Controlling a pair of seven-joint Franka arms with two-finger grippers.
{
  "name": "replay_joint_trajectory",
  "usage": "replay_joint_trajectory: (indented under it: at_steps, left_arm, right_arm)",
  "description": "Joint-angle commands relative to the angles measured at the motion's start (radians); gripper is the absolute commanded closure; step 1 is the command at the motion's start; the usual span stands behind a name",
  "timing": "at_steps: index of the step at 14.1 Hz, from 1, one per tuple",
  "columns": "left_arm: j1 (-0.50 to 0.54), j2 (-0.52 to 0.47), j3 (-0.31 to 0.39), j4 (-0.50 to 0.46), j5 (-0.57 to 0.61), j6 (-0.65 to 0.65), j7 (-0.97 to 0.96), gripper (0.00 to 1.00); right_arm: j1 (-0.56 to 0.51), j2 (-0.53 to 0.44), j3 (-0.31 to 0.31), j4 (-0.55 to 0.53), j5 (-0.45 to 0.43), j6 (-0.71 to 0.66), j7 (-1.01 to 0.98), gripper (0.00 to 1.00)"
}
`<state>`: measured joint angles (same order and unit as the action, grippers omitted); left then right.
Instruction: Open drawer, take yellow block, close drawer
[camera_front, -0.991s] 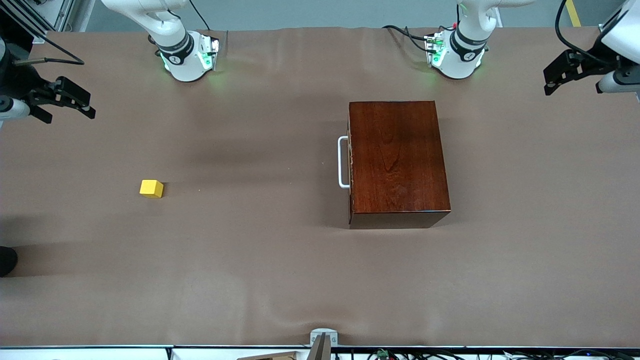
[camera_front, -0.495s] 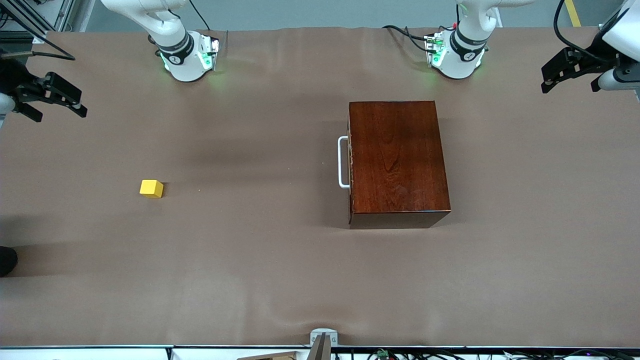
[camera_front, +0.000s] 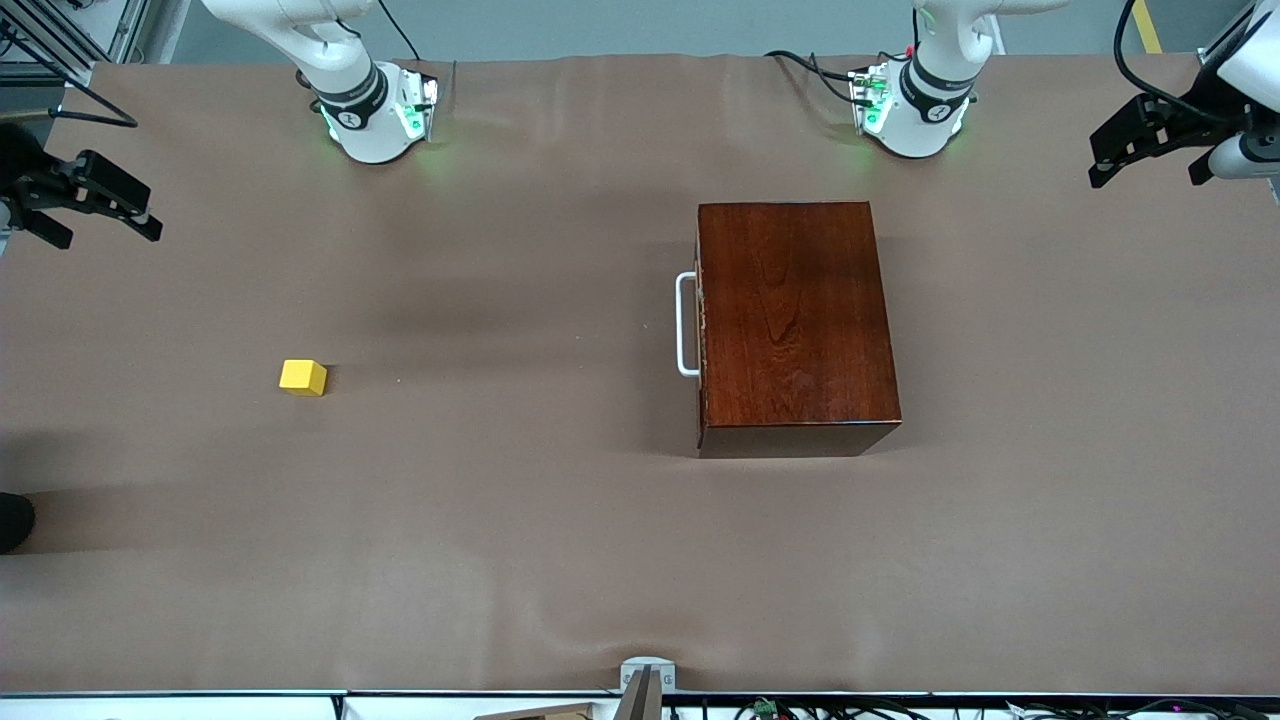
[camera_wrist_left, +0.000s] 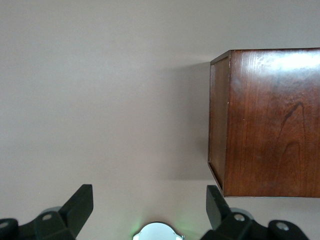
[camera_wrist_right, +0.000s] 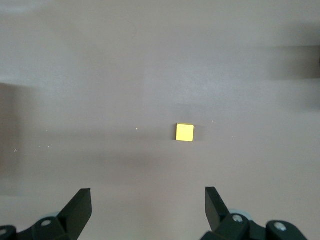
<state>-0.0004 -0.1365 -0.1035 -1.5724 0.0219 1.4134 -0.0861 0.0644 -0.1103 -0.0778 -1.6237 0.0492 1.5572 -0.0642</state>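
The drawer (camera_front: 702, 325) sits shut in the wooden box (camera_front: 795, 320), its inside hidden. The yellow block (camera_front: 302, 377) lies on the table (camera_front: 500, 520) toward the right arm's end. Left gripper (camera_front: 1150, 150) and right gripper (camera_front: 95, 200) hover spread wide and empty (both partly cut off).

The right gripper (camera_front: 100, 205) has drawn toward its table end; left gripper (camera_front: 1150, 150) stayed in place.

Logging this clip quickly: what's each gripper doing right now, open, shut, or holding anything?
Left gripper: open, empty, raised at the left arm's end of the table.
Right gripper: open, empty, raised at the right arm's end of the table.
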Motion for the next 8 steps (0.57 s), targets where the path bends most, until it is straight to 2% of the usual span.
replay_joint_trajectory:
  at_steps: [1, 5, 8]
  left_arm:
    - [0.011, 0.014, -0.004, 0.017, -0.019, 0.001, 0.008, 0.00]
    - [0.013, 0.012, -0.001, 0.023, -0.016, -0.002, 0.006, 0.00]
    - [0.013, 0.014, 0.004, 0.025, -0.016, -0.002, 0.003, 0.00]
  right_arm:
    - [0.000, 0.017, -0.002, 0.036, -0.020, -0.008, 0.000, 0.00]
    - [-0.008, 0.031, 0.004, 0.045, -0.029, -0.017, 0.000, 0.00]
    - [-0.006, 0.034, 0.007, 0.051, -0.071, -0.034, 0.003, 0.00]
